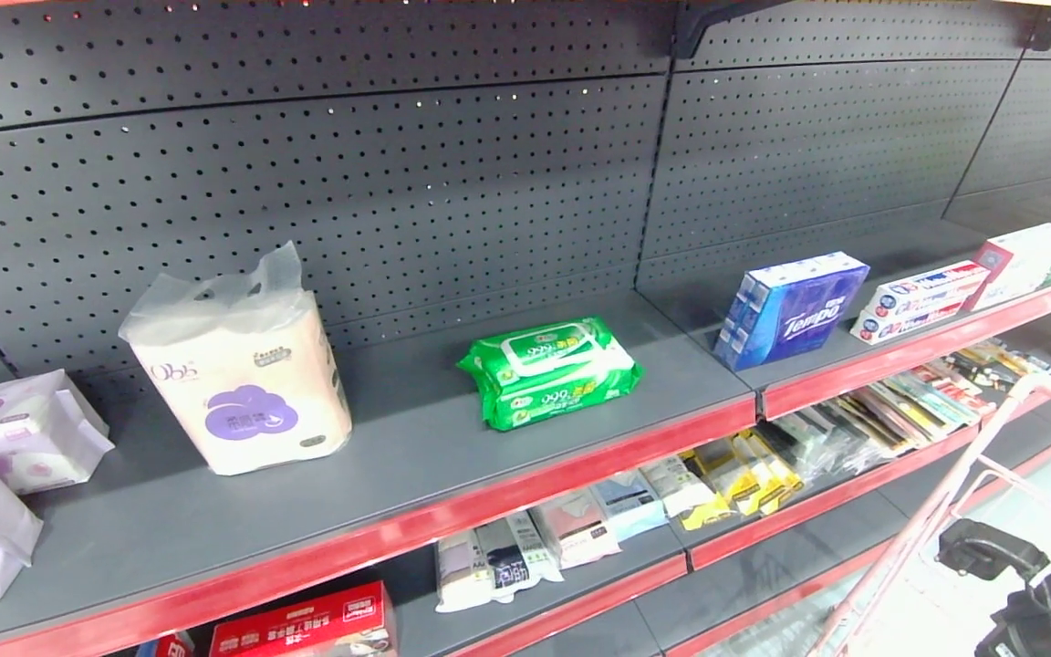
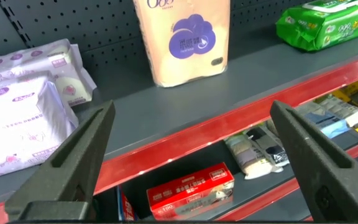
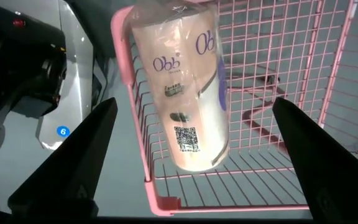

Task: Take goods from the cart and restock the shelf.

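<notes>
Head view of the restocking scene: the upper shelf [image 1: 416, 438] carries, from the robot's left to its right, purple-and-white packets [image 1: 15, 429], a standing matching pack [image 1: 243, 365] of paper rolls, green wipes [image 1: 551, 370] and a blue tissue box [image 1: 790, 306], with bare grey board between them; the pink cart [image 1: 945, 497] stands at the lower right. Right wrist view: the right tool [image 3: 194, 102] hangs over the cart's wire basket with its two fingers spread wide and nothing between them; directly beneath lies the roll pack [image 3: 179, 74], wrapped in clear film and resting close against the cart's rim at one corner. Left wrist view: the left tool [image 2: 191, 109] faces the shelf front, likewise spread wide and empty, near the standing pack. The step in hand appears to be the pick from the cart, not yet made. The next move probably calls for lowering the right tool so that its fingers straddle the roll pack, closing on the soft wrapping firmly enough to hold, lifting clear of the wire sides, and carrying it to the bare board beside its twin.
</notes>
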Available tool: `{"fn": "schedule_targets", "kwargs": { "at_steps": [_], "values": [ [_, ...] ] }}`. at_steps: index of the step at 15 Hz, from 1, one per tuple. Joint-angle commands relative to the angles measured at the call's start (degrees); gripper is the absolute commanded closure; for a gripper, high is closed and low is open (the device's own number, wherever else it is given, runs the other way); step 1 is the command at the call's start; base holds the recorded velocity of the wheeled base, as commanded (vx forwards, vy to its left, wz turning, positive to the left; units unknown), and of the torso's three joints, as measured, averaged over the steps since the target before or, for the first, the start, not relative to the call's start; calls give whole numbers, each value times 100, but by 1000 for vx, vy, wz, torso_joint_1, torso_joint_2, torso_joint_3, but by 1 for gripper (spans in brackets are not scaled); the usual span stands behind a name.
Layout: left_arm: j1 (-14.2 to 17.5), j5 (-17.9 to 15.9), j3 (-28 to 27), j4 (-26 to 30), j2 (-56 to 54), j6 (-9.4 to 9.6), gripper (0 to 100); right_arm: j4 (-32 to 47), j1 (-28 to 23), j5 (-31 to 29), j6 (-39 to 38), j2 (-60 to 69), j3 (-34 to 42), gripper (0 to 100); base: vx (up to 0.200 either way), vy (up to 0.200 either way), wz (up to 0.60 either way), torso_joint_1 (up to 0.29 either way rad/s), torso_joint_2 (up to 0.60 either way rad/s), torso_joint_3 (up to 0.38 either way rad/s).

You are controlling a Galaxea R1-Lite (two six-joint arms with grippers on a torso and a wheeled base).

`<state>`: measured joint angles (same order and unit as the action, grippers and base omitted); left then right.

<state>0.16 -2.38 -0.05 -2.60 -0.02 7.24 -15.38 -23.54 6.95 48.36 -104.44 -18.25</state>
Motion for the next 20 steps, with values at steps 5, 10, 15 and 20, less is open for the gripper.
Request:
{"fn": "schedule_targets", "kwargs": {
  "at_steps": [5, 10, 15, 20],
  "values": [
    [2, 0, 5, -4, 2, 5, 0, 0, 25, -1, 33, 29, 6, 0, 0, 0, 0, -149, 323, 168],
    [2, 0, -4, -4, 2, 5, 0, 0, 25, -1, 60, 29, 14, 0, 0, 0, 0, -160, 341, 186],
    [2, 0, 5, -4, 2, 5, 0, -26, 69, -1, 183, 20, -21, 0, 0, 0, 0, -157, 342, 193],
    [2, 0, 5, -4, 2, 5, 0, -184, 60, -1, 473, -94, -161, 0, 0, 0, 0, -166, 379, 205]
  ]
}}
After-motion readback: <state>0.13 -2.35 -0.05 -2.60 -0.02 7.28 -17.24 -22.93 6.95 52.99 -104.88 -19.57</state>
